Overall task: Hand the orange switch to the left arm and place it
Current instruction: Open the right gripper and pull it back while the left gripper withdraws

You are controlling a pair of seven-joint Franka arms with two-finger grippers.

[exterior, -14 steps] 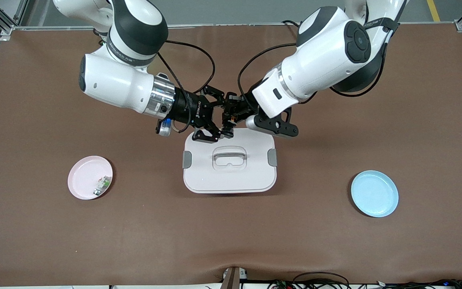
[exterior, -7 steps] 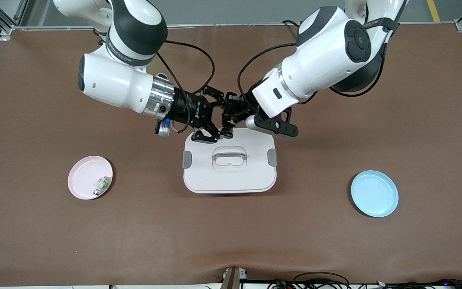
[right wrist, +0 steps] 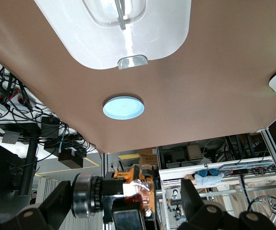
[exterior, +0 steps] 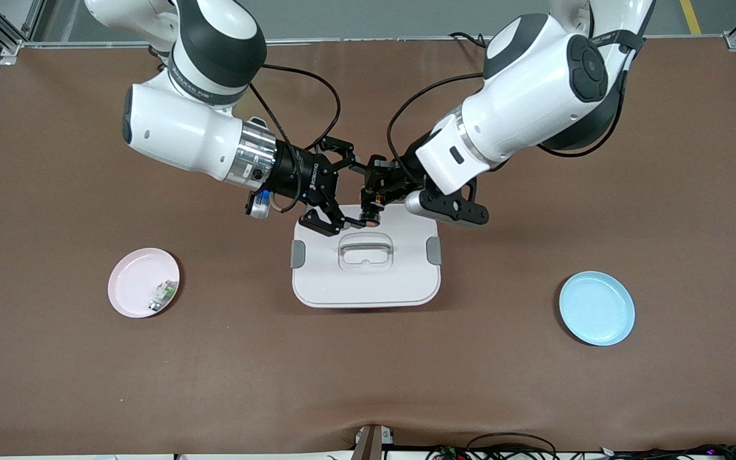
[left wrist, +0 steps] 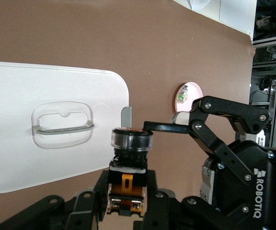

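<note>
Both grippers meet in the air over the edge of the box (exterior: 365, 263) that lies farther from the front camera. The left gripper (exterior: 373, 206) has its fingers (left wrist: 153, 189) closed on the black and orange body of the orange switch (exterior: 371, 216); the left wrist view shows this plainly, with the switch (left wrist: 129, 165) upright between the fingers and its round face toward the lid. The right gripper (exterior: 341, 191) has its fingers spread wide around the switch without pressing on it: in the front view one finger (exterior: 328, 225) reaches down beside the button and the other sits well above. The left wrist view shows a flat right fingertip (left wrist: 162, 127) just touching or just beside the rim of the button face; which cannot be told. The right wrist view sees the switch (right wrist: 121, 189) side-on, button face at one end, and past it the box lid with its recessed handle (right wrist: 119, 13) and the blue plate (right wrist: 123, 107), toward the left arm's end of the bench (exterior: 61, 370). Only the front and left wrist views show the pink plate (exterior: 143, 282), toward the right arm's end, holding a small green-and-white component (exterior: 162, 293).
</note>
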